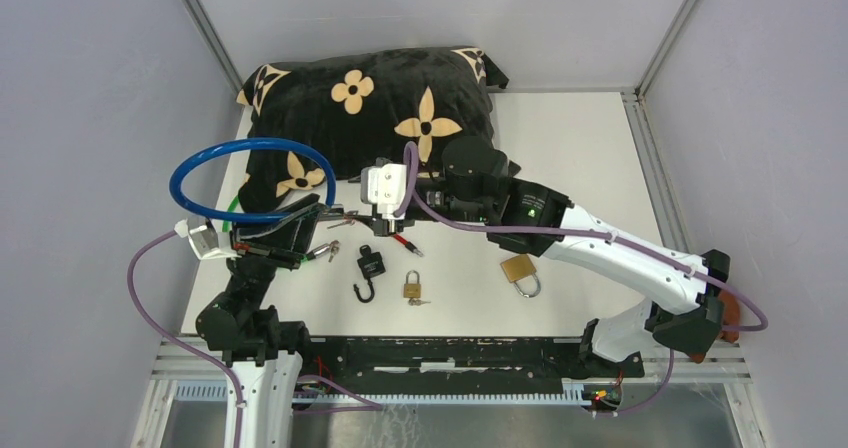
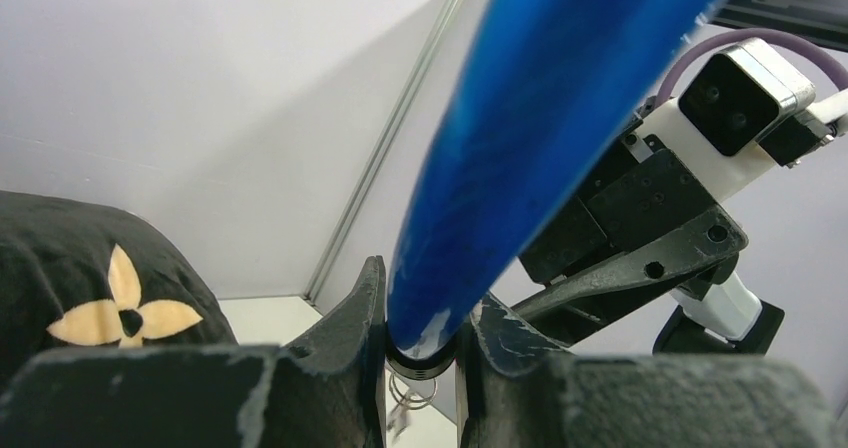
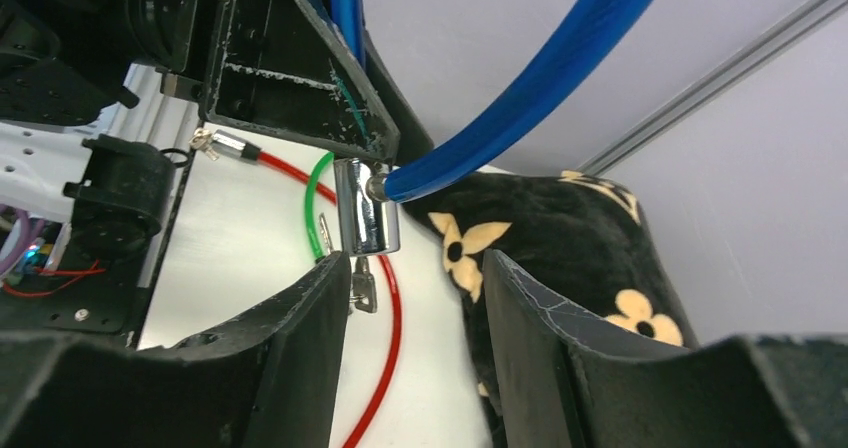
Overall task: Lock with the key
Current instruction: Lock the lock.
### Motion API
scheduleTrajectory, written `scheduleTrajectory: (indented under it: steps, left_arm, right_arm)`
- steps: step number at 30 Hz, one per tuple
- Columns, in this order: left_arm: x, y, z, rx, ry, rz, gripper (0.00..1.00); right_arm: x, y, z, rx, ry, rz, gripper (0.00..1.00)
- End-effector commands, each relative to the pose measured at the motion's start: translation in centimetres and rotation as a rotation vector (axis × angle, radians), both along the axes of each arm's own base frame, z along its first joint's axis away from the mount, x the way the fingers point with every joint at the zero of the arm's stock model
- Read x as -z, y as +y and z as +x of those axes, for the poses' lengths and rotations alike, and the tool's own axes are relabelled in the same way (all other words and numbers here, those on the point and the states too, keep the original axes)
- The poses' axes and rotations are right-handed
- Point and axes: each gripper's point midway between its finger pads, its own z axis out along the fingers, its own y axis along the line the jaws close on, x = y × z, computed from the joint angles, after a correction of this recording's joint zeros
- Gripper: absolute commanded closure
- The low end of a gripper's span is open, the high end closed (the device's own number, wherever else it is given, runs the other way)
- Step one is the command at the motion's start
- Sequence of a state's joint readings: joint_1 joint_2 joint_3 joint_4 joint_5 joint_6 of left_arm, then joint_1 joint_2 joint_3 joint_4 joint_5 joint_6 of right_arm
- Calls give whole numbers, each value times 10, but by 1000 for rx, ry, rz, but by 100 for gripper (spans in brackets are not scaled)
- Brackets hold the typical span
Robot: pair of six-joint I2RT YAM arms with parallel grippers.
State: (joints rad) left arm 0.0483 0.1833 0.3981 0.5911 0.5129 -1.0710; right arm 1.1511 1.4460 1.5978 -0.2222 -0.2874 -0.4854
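A blue cable lock (image 1: 245, 144) loops up over the table's left side. My left gripper (image 2: 425, 338) is shut on its cable (image 2: 540, 128) just above a black collar, with a key ring dangling below. In the right wrist view the cable (image 3: 540, 78) ends in a chrome lock cylinder (image 3: 366, 208), and the key (image 3: 363, 288) sticks out of its lower end. My right gripper (image 3: 415, 278) is open. Its left finger lies right beside the key, and nothing is gripped. From above, the right gripper (image 1: 345, 218) meets the left gripper (image 1: 318, 208) in front of the pillow.
A black pillow (image 1: 370, 108) with tan flowers lies at the back. On the table sit a black padlock (image 1: 370, 266) with its shackle open, a small brass padlock (image 1: 412, 285) and a larger brass padlock (image 1: 520, 270). Red (image 3: 385, 338) and green (image 3: 312, 203) cables lie under the grippers.
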Motion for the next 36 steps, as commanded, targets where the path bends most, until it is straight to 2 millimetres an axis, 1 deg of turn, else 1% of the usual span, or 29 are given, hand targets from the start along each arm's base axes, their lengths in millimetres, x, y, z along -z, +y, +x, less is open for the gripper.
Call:
scheduleTrajectory:
  steps: [1, 6, 8, 9, 12, 15, 17, 18, 20, 23, 25, 27, 29, 31, 32, 33, 34, 36]
  left_arm:
    - [-11, -1, -8, -2, -51, 9, 98]
    - [-10, -1, -8, -3, -52, 9, 98]
    - [-10, -1, -7, -2, -50, 10, 98]
    - [-10, -1, -7, -2, -50, 10, 98]
    - [-10, -1, -8, -1, -53, 10, 98]
    - [-10, -1, -8, -2, -54, 12, 98]
    - [-9, -1, -8, -1, -51, 12, 98]
    - [-8, -1, -7, -2, -49, 11, 98]
    - [-7, -1, -6, -3, -46, 10, 98]
    - [-7, 0, -6, -14, -52, 14, 98]
    - [-12, 2, -9, -38, -82, 27, 98]
    - [-20, 4, -14, -68, -131, 33, 98]
    - [-28, 5, -21, -91, -184, 44, 98]
    - [-32, 6, -26, -107, -222, 58, 98]
    - [-31, 6, -26, -114, -228, 62, 98]
    - [-29, 6, -24, -118, -225, 67, 98]
    - [-24, 7, -19, -122, -208, 67, 98]
    - [-18, 8, -12, -129, -179, 65, 98]
  right_arm:
    - [22, 3, -4, -9, 82, -98, 44]
    - [26, 10, -5, -31, 96, -120, 44]
    - [28, 12, -1, -15, 101, -123, 47]
    - [29, 13, 1, -3, 101, -123, 50]
    - [30, 16, 5, 13, 106, -123, 68]
    - [29, 19, 4, 3, 113, -111, 87]
    - [26, 19, 1, -11, 117, -90, 97]
    - [25, 20, 0, -14, 119, -76, 100]
    - [24, 21, 1, -8, 116, -48, 100]
    - [30, 18, 8, 36, 101, -40, 100]
    - [41, 11, 16, 76, 69, -56, 100]
    - [58, -5, 32, 132, 63, -77, 100]
    - [84, -30, 54, 209, 100, -105, 100]
    - [108, -57, 72, 286, 138, -119, 100]
    - [113, -70, 77, 309, 156, -108, 100]
    - [124, -81, 82, 324, 192, -106, 100]
    - [131, -89, 81, 320, 220, -96, 100]
    - [139, -101, 81, 320, 252, -75, 100]
